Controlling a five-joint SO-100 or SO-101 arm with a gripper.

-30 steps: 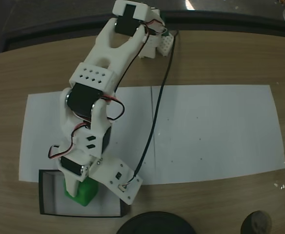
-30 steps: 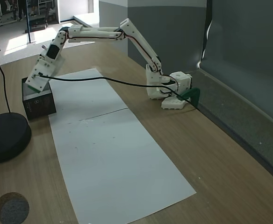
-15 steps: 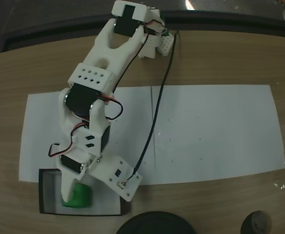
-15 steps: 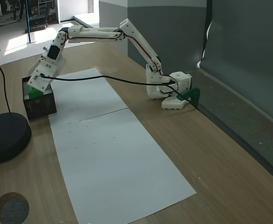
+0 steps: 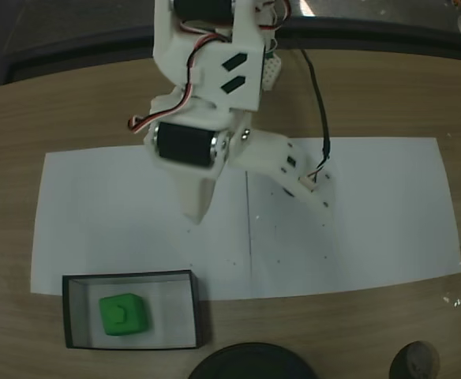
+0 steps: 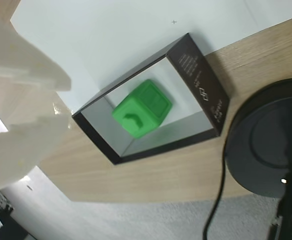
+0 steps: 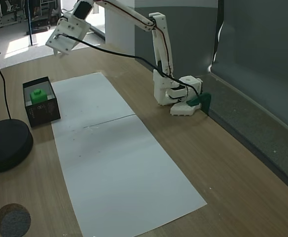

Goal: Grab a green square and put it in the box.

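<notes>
The green square [image 5: 123, 313] lies on the white floor of the box [image 5: 128, 275], left of its middle, knob mark up. In the wrist view the green square [image 6: 142, 108] sits free inside the black-walled box [image 6: 198, 85]. Another fixed view shows the green square [image 7: 38, 95] in the box [image 7: 43, 112] at the table's left. My gripper [image 5: 215, 207] hangs high over the white paper, well clear of the box, nearly closed and holding nothing. It is raised far above the table [image 7: 55, 49]. Two white fingers edge the wrist view.
A white paper sheet [image 5: 357, 213] covers the table's middle. A black round stand base [image 5: 250, 363] sits just right of the box, and a small dark disc [image 5: 416, 362] lies further right. The arm's base [image 7: 176, 96] stands at the far edge, a black cable trailing from the wrist.
The gripper let go of the green square, which now rests in the box. The arm has lifted up and pulled back toward its base, away from the box.
</notes>
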